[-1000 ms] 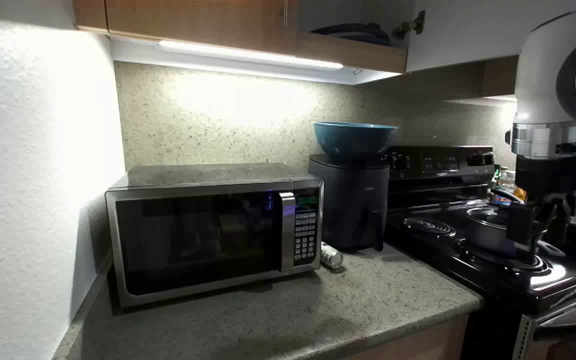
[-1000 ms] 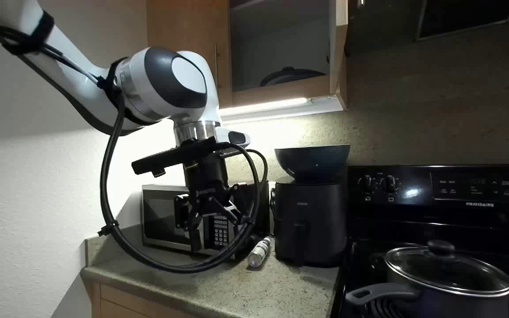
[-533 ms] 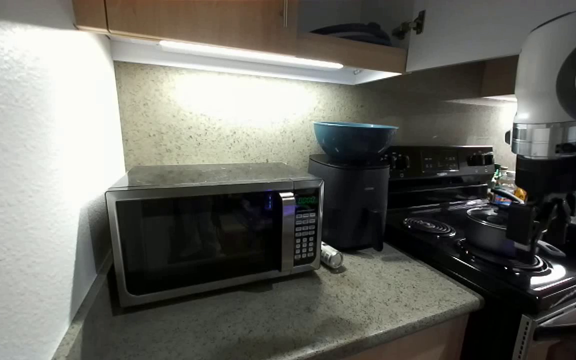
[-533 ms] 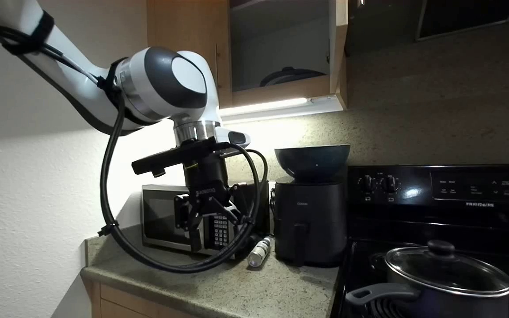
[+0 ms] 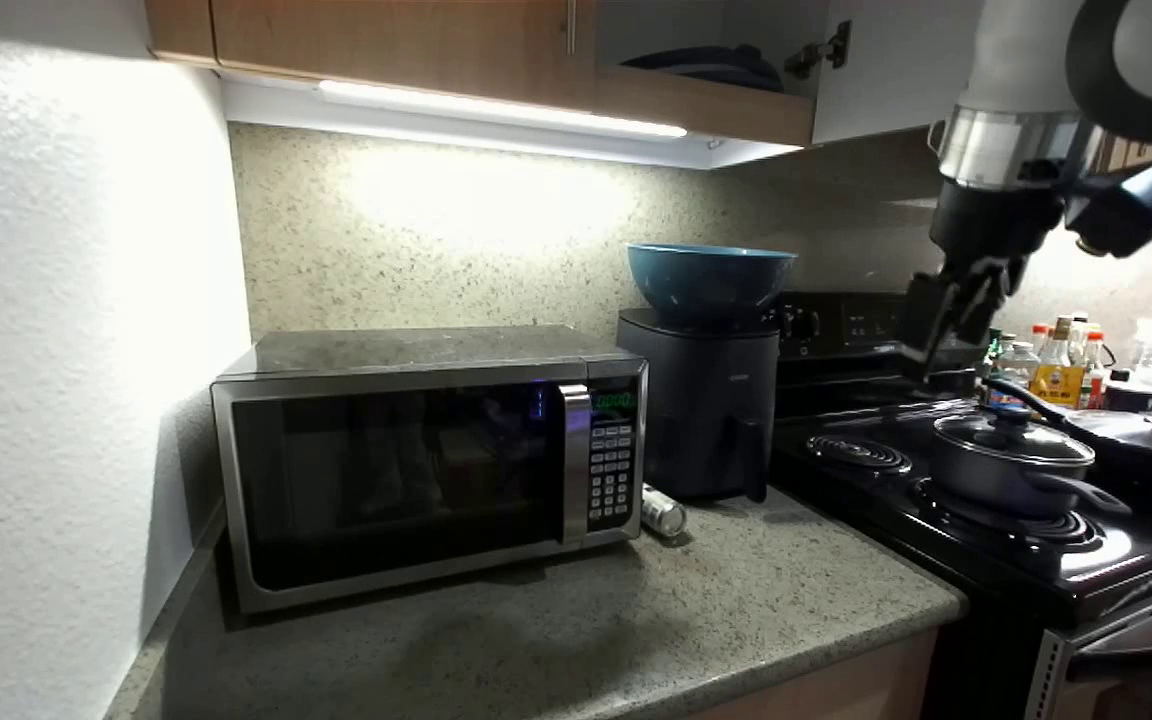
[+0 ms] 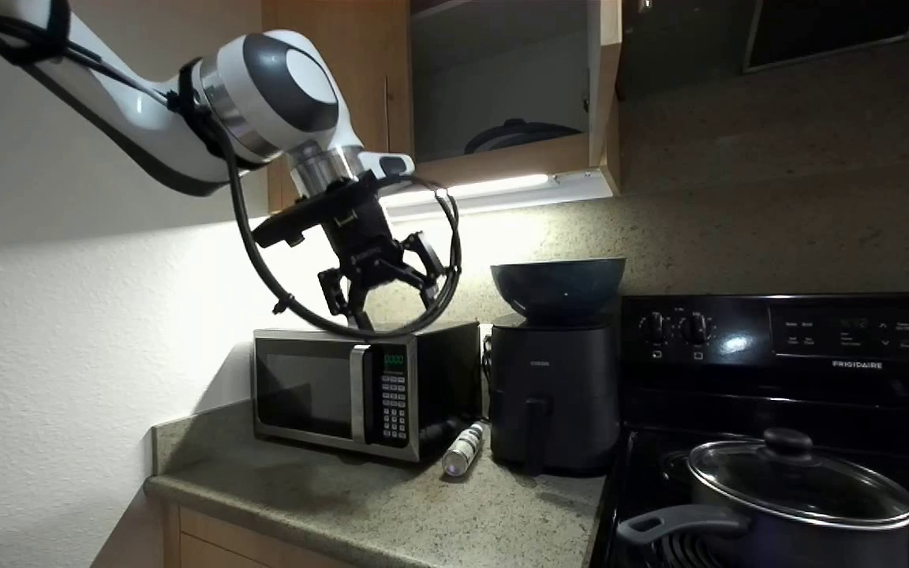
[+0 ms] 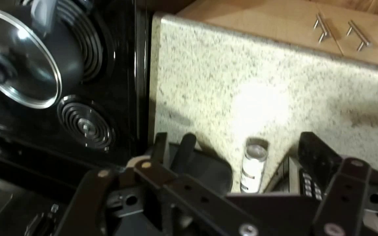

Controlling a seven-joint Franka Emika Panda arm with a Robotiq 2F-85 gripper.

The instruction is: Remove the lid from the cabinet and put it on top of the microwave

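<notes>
The lid point(image 6: 521, 136) lies on the shelf of the open cabinet point(image 6: 502, 162) as a low dark dome with a knob; it also shows in an exterior view point(image 5: 711, 68), partly cut off by the shelf edge. The silver-grey microwave point(image 5: 406, 470) stands on the counter with its door shut and its top point(image 5: 416, 345) bare. My gripper point(image 7: 234, 141) is open and empty, its fingers wide apart in the wrist view. In an exterior view the gripper point(image 6: 395, 306) hangs tilted in front of the microwave at about its top edge, below the cabinet.
A blue bowl point(image 5: 711, 280) sits on a black appliance point(image 5: 701, 400) right of the microwave. A small bottle point(image 6: 464, 450) lies between them. The stove holds a lidded pot point(image 6: 798, 489). The open cabinet door point(image 6: 604, 87) sticks out on the right.
The arm has risen and the gripper has tilted from pointing nearly straight down to slanted. The gripper has uncovered the microwave front and the pot. Objects have not moved.
</notes>
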